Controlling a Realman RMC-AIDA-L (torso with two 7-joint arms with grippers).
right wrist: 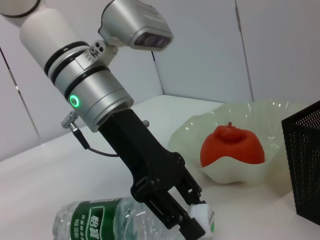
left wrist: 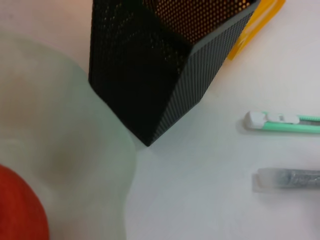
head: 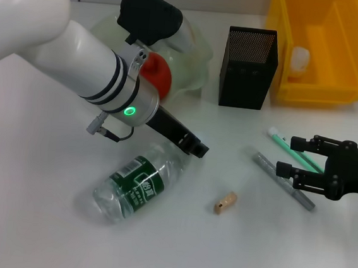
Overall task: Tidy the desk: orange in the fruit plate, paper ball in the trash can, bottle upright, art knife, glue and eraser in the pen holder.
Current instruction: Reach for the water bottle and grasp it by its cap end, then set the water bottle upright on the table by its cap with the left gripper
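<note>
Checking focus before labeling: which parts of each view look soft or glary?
Left wrist view: fruit plate and orange blurred, pen holder sharper. Right wrist view: crisp. Head view: left arm blocks part of the plate.

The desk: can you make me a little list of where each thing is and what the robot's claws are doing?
orange: round red-orange fruit sits in the wavy pale-green glass bowl
bottle: clear plastic bottle with green label lies on its side
left claw: at the bottle's cap, closed on it
right claw: open, above the grey pen-shaped stick and green-handled knife
eraser: tan block on the table
black mesh box: upright beside the yellow bin
</note>
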